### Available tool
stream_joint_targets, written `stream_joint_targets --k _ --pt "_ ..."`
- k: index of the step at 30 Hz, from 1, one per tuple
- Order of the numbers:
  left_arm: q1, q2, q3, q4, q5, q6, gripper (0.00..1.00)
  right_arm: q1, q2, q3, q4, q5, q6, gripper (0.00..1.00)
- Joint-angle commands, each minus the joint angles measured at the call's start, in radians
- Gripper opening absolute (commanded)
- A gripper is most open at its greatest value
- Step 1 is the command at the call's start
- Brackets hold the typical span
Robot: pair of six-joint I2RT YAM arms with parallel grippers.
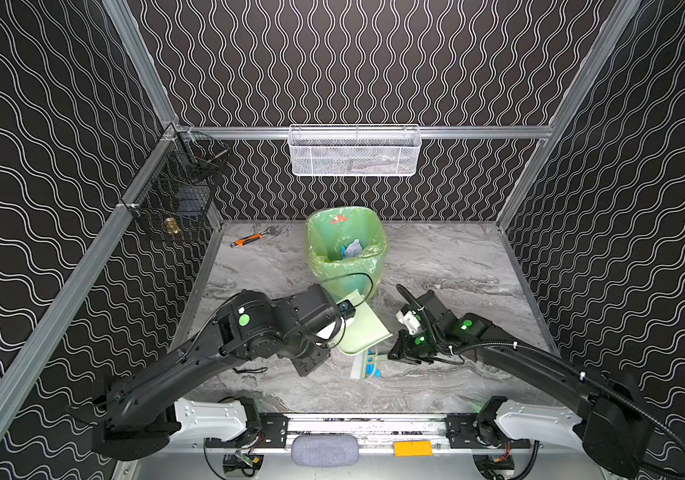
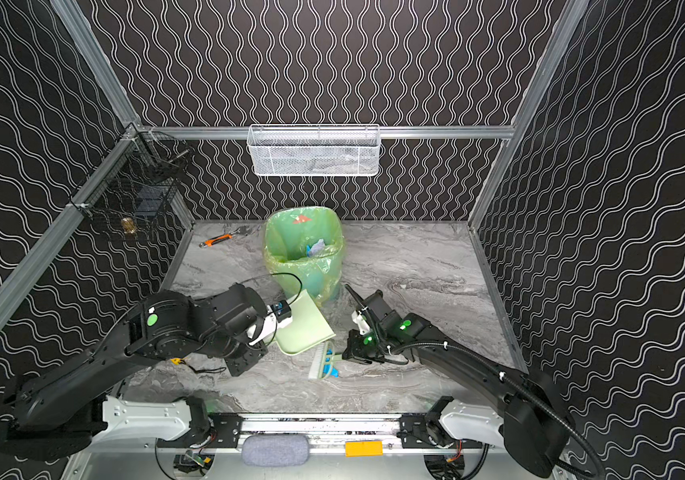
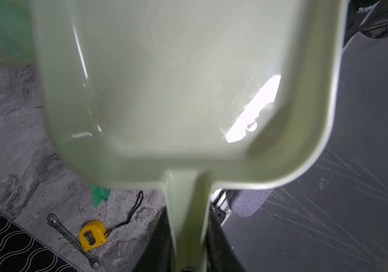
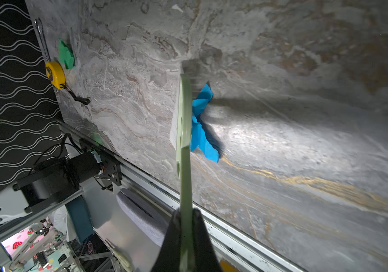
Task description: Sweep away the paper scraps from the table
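Observation:
A bright blue paper scrap (image 4: 201,127) lies on the marble table (image 1: 457,270), on the handle side of a pale green brush (image 4: 183,117). My right gripper (image 4: 186,223) is shut on the brush's handle. In both top views the brush (image 1: 362,365) and the blue scrap (image 1: 375,369) sit just below the lip of a pale green dustpan (image 1: 367,328). My left gripper (image 3: 189,259) is shut on the dustpan's handle, and the pan (image 3: 176,82) is tilted and holds nothing. A green scrap (image 3: 100,194) lies near the left wall. More scraps (image 1: 353,248) sit inside the bin.
A green bin (image 1: 345,266) with a plastic liner stands mid-table behind the dustpan. A yellow tape measure (image 3: 91,234) and a steel wrench (image 3: 70,240) lie by the green scrap. An orange-handled wrench (image 1: 249,240) lies at the back left. Baskets (image 1: 353,151) hang on the walls.

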Motion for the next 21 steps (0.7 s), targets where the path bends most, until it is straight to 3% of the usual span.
stream_joint_targets --k 1,9,14,21 --pt "-0.049 0.012 -0.026 0.013 -0.019 -0.039 0.12 -0.03 -0.037 0.001 -0.145 0.016 -0.062 0.0" --pt "-0.108 -0.01 -0.224 0.09 0.005 -0.131 0.13 -0.091 -0.106 0.125 -0.335 0.046 -0.126 0.0" --pt "-0.127 -0.006 -0.332 0.15 0.037 -0.177 0.12 -0.138 -0.113 0.238 -0.474 0.141 -0.186 0.0" --pt "-0.152 0.081 -0.443 0.232 0.062 -0.195 0.12 -0.145 0.029 0.421 -0.61 0.269 -0.281 0.0"
